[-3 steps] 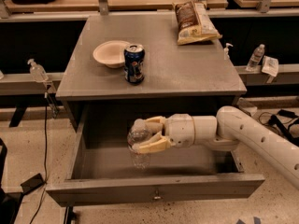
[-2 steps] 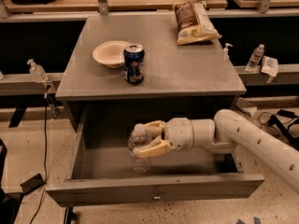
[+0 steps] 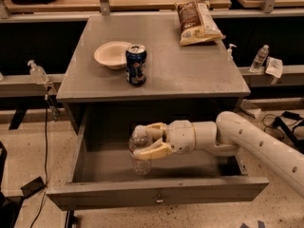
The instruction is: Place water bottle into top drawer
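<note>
The top drawer (image 3: 156, 194) of the grey cabinet is pulled wide open, its front panel with a small metal knob toward me. My gripper (image 3: 142, 140) reaches in from the right and is opening around the clear water bottle (image 3: 140, 158). The bottle stands upright inside the drawer, left of centre, with its base low near the drawer floor. The fingers (image 3: 152, 151) cover its upper part, so its cap is hidden.
On the cabinet top (image 3: 190, 70) stand a blue soda can (image 3: 136, 64), a pale bowl (image 3: 112, 54) and a chip bag (image 3: 197, 23). A pump dispenser bottle (image 3: 37, 72) is on the left shelf, a small bottle (image 3: 260, 58) on the right shelf. Cables lie on the floor.
My gripper has lowered a little with the bottle, deeper into the drawer. Everything on the cabinet top has stayed put.
</note>
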{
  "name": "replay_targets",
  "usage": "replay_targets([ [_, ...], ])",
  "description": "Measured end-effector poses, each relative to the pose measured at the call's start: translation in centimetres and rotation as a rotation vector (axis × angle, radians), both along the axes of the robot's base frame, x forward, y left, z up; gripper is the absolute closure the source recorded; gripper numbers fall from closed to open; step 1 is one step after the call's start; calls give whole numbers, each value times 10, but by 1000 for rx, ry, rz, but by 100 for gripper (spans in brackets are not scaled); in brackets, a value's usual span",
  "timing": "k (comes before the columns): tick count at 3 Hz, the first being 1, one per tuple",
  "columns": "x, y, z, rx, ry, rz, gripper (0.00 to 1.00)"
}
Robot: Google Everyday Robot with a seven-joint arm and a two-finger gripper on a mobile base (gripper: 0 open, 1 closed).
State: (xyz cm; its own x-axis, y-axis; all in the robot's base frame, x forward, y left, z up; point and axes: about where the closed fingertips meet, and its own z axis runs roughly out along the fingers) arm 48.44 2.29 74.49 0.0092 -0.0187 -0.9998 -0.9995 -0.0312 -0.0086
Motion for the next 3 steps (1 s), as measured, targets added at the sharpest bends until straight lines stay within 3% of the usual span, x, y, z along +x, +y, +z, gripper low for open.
replay_targets([
  [2, -2, 5, 1, 1, -1, 10, 0],
  [3, -2, 5, 1, 1, -1, 10, 0],
])
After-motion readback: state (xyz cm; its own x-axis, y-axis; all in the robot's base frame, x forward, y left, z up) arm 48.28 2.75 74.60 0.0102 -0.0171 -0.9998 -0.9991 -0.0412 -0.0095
